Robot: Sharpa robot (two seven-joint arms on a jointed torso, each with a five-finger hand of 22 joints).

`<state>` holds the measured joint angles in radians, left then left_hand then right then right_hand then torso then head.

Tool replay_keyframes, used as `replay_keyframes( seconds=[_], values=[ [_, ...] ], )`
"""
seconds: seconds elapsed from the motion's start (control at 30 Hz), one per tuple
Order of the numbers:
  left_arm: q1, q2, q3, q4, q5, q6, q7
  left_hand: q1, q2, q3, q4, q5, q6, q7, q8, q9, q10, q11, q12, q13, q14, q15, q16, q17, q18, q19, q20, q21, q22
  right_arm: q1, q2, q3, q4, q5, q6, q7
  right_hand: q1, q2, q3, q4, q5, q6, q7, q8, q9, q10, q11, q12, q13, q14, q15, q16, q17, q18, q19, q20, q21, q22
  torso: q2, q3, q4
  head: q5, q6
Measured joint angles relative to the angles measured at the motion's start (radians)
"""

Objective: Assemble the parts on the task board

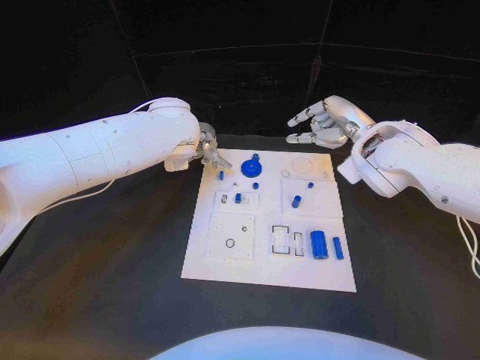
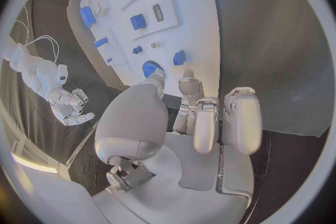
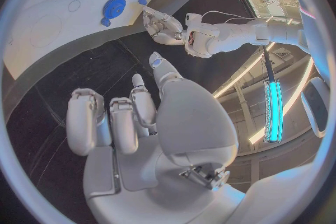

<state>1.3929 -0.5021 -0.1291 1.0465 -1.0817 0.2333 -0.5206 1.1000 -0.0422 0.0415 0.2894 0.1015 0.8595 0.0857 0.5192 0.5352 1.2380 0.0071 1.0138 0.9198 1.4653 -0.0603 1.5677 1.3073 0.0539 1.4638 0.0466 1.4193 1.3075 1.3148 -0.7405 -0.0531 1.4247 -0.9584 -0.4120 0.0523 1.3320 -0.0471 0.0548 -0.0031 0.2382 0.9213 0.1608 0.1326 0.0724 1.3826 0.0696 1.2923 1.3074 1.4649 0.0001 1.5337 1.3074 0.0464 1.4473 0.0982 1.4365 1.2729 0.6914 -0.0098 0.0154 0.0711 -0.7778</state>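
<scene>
Closest to the camera on the task board (image 1: 264, 274) are the big blue cylinder (image 1: 319, 244) and the slim blue bar (image 1: 337, 247) just beside it, well away from both hands. The left hand (image 1: 205, 153) hangs at the board's far left corner, fingers loosely apart, nothing in them. Just off its fingertips sits a small blue peg (image 1: 220, 175), then the blue gear (image 1: 251, 163) a bit further in. The right hand (image 1: 325, 124) hovers beyond the far right corner, fingers curled a little but apart, holding nothing. Another blue peg (image 1: 296, 201) stands mid-board.
</scene>
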Motion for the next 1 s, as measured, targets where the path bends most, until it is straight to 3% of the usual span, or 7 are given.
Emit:
replay_keyframes(
  seconds=[0.37,0.8,1.0],
  values=[
    [-0.012,0.018,0.000,-0.020,-0.002,0.019,0.000,0.004,0.004,-0.006,0.000,0.000,0.007,0.000,0.000,-0.003,0.000,0.000,0.000,0.000,0.000,0.000,0.000,0.000,0.000,0.000,0.000,0.000,0.000,0.000,0.002,0.000,0.000,0.000,0.000,0.001,0.000,0.000,0.000,0.000,0.000,0.000,0.000,0.000,0.000,0.000,0.000,0.000,0.000,0.000,0.000,0.000,0.000,0.000,0.000,0.000,0.000,0.000,0.000,0.0002,0.0005,-0.002,-0.002],
    [-0.016,0.030,0.000,-0.040,-0.003,0.032,0.000,0.036,0.036,-0.021,-0.009,0.000,0.029,-0.007,0.000,-0.015,0.000,0.000,0.005,0.000,0.000,0.000,0.000,0.000,0.000,0.000,0.000,0.000,0.000,0.000,0.002,0.000,-0.001,0.000,0.000,0.001,0.000,0.000,0.000,0.000,0.000,0.000,0.000,0.000,0.000,0.000,0.000,0.000,0.000,0.000,0.000,0.000,0.000,0.000,0.000,0.000,0.000,0.000,-0.001,0.0007,0.0006,-0.003,-0.003],
    [-0.020,0.039,0.000,-0.054,-0.004,0.039,0.000,0.046,0.038,-0.022,-0.011,0.000,0.029,-0.007,0.000,-0.016,0.000,0.000,0.005,0.000,0.000,0.000,0.000,0.000,0.000,0.000,0.000,0.000,0.000,0.000,0.003,0.000,-0.001,0.000,0.000,0.001,0.000,0.000,0.000,0.000,0.000,0.000,0.000,0.000,0.000,0.000,0.000,0.000,0.000,0.000,0.000,0.000,0.000,0.000,0.000,0.000,0.000,0.000,-0.001,0.0006,0.0006,-0.002,-0.004]
  ],
)
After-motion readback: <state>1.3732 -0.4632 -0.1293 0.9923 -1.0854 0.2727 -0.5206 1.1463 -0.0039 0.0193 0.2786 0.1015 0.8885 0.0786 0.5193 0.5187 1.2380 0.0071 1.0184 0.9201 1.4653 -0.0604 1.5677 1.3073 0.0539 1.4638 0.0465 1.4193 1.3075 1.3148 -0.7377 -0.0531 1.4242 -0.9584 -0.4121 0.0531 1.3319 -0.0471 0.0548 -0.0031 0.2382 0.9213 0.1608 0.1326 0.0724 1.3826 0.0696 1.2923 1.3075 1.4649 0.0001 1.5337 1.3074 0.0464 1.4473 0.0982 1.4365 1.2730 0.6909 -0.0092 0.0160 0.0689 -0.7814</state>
